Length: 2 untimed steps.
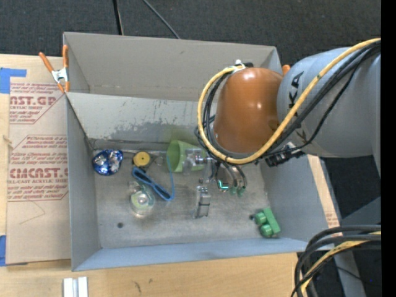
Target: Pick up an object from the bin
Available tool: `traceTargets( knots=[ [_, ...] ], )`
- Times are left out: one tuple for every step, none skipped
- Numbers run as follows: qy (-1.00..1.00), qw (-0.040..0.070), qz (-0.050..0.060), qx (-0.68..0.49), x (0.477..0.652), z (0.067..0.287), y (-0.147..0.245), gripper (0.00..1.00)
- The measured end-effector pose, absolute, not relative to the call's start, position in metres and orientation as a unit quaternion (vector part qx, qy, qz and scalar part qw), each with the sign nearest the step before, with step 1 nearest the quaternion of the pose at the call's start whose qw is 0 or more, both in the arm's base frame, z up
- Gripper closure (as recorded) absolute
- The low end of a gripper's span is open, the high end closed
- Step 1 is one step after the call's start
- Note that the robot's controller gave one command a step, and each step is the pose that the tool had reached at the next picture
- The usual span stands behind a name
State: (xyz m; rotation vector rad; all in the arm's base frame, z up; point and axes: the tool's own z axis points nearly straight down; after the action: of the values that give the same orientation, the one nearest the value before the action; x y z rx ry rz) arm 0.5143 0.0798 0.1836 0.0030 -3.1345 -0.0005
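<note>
My gripper reaches down below the arm's orange cover, over the bin floor right of the middle. A light green cup lies on its side just up and left of it, by the back wall. A blue loop of strap lies to the gripper's left, and beside that a clear ball. A green block sits at the front right, apart from the gripper. The cover hides the gripper's upper part.
A yellow disc and a shiny blue ball lie at the back left near the wall. The arm with its cables covers the bin's right back corner.
</note>
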Motion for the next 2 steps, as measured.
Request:
traceTargets(
  knots=[
    [-0.995,-0.001,-0.001,0.1,0.5244,0.0691,0.1533,0.0],
    [-0.995,-0.005,-0.002,0.099,0.5274,0.0736,0.1526,1.0]
  ],
)
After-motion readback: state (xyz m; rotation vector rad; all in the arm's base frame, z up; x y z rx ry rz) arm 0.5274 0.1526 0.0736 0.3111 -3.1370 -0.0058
